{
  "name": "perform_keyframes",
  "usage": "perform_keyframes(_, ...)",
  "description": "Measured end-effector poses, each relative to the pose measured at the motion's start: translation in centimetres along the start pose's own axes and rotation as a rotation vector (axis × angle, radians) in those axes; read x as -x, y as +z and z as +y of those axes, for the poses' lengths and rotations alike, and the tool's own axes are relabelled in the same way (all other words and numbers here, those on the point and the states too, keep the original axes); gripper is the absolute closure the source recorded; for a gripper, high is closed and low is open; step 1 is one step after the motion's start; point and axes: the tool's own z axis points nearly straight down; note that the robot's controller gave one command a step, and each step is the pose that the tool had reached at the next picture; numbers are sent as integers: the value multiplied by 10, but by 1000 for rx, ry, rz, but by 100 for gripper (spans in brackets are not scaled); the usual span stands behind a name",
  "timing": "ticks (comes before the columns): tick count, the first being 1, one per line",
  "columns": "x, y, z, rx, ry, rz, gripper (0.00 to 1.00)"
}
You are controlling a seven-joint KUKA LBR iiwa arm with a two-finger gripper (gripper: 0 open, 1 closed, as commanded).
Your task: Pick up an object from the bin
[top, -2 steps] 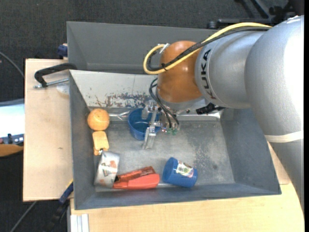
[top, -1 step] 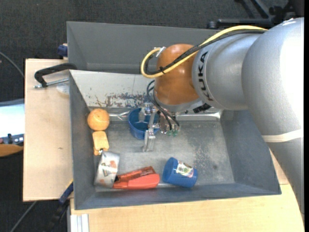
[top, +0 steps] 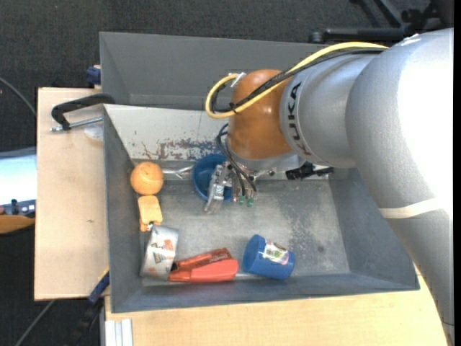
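gripper (top: 229,191): down low at the back-middle of the bin (top: 317,229), right up against a blue bowl-ish thing. Honestly can't tell if it's open or closed from this angle.
blue bowl (top: 204,173): close to the back wall, right side hidden behind the gripper. My guess is it's the pick, simply because it's nearest.
other stuff: orange ball (top: 147,178) and tan block (top: 150,211) along the left wall, silver roll (top: 160,252) in the front-left corner, red tool (top: 207,267) and blue cup (top: 268,258) along the front wall.
why there: probably loose things just slide out to the walls, which leaves the middle bare.
surface: grey metal floor, dull and scuffed, with dark speckles on the back wall.
room: dark floor beyond the bin, nothing much else to go on.
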Motion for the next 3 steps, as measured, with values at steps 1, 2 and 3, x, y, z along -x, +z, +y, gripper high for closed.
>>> perform_keyframes(1,0,0,0,0,1,0,100)
perform_keyframes(2,0,-1,0,0,1,0,100)
perform_keyframes(3,0,-11,0,1,1,0,100)
